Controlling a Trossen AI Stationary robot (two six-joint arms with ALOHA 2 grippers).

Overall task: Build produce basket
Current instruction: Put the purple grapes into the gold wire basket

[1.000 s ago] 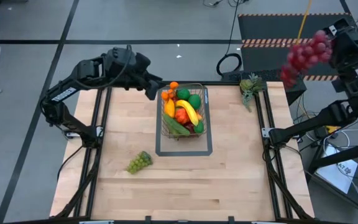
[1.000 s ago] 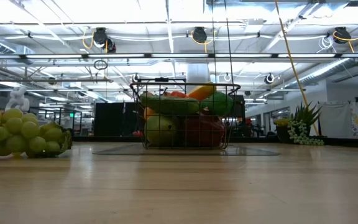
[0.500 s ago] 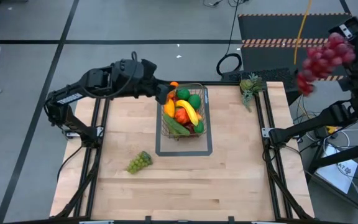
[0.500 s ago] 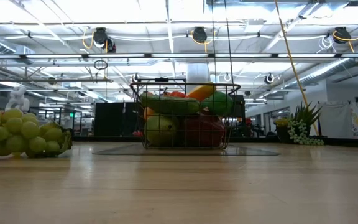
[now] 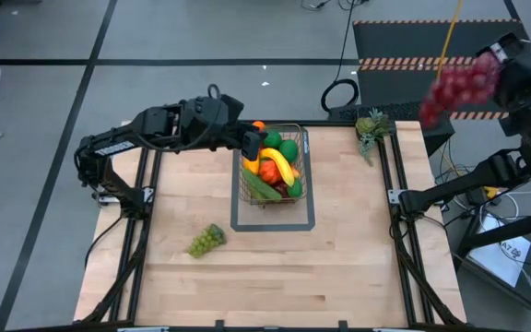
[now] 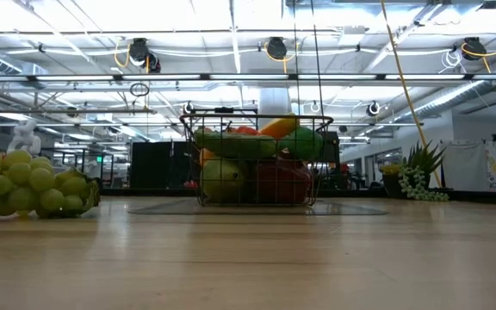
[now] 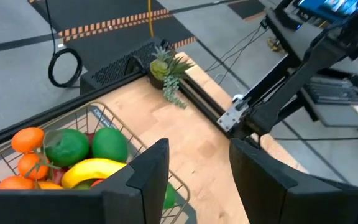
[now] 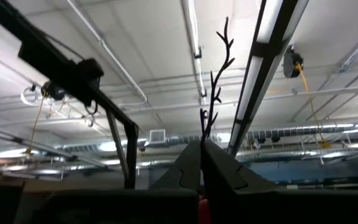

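The wire basket stands at the table's far middle, filled with a banana, oranges, green fruits and other produce. A bunch of green grapes lies on the table near the left. My left gripper hovers open over the basket's far left corner with nothing between its fingers. Off the table's far right, my right gripper is raised high and shut on a bunch of red grapes. My right gripper pinches the red grapes' thin bare stem between its two shut fingers. The fingers slant upward and the twig sticks out past their tips. The bunch is lifted clear, high beyond the table's far right corner.
A small green plant lies at the table's far right corner. A flat grey rectangular outline runs around and in front of the basket. Bare wood spreads across the near half. Black rails border both sides.
My left gripper has moved toward the table's right, from beyond the basket's far left corner to over it, sinking a little, and stays open. The red grapes have swung right and back left under my right gripper.
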